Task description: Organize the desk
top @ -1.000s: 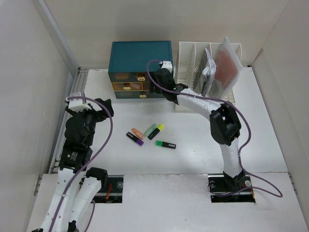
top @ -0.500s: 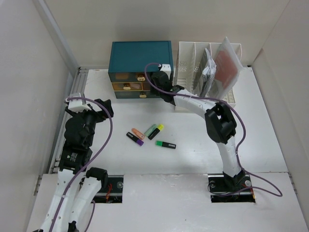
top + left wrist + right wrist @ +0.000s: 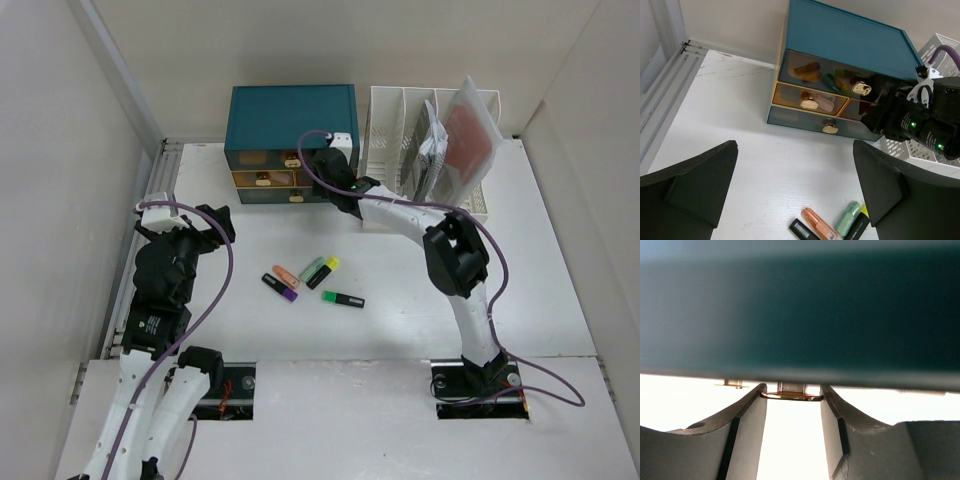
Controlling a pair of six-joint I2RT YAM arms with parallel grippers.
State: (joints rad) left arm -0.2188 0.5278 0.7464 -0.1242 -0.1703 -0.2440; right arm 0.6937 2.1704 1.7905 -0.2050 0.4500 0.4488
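The desk (image 3: 250,330) is a wide white tabletop. Several highlighters lie loose at its middle: an orange one (image 3: 283,273), a purple-capped one (image 3: 280,288), a mint one (image 3: 311,268), a yellow one (image 3: 323,272) and a green one (image 3: 343,299). At the back stands a teal drawer cabinet (image 3: 290,110). My right gripper (image 3: 318,172) is at the right part of the cabinet's front. In the right wrist view its fingers close on a gold drawer knob (image 3: 791,389) from both sides. My left gripper (image 3: 795,145) hangs open over the desk's left part, empty.
A white slotted file rack (image 3: 400,130) holding packets (image 3: 465,140) stands right of the cabinet. Walls close in at the left and back, and a metal rail (image 3: 150,200) runs along the left edge. The cabinet's other gold knobs (image 3: 810,103) face forward.
The right gripper has pushed in closer to the cabinet front and its jaws have narrowed around the knob. The left arm and the highlighters have not moved.
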